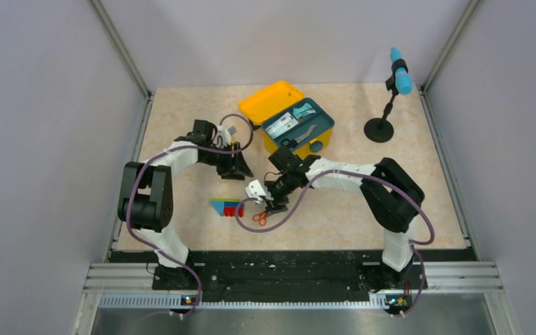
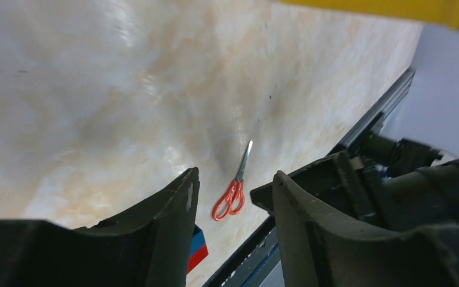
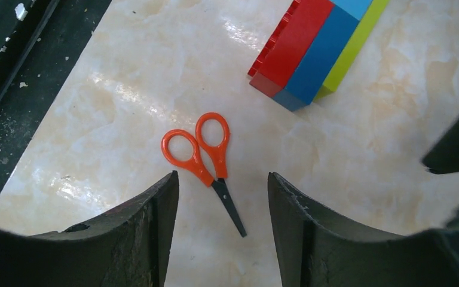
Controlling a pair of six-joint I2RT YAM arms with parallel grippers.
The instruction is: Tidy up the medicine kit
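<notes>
Hovering spread above the scissors (image 3: 206, 156), right gripper (image 3: 221, 179) near the front table (image 3: 104, 78) edge

L arm (image 1: 144, 194), R arm (image 1: 391, 192): blk joints, white links, purple cables (image 1: 429, 227).

top: overhead, far | wrists: low, close, downward | shared: scissors (image 3: 214, 172)

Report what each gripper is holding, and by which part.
Nothing is held. Both the left gripper and the right gripper are open and empty; the orange scissors lie untouched on the table below the right one.
</notes>
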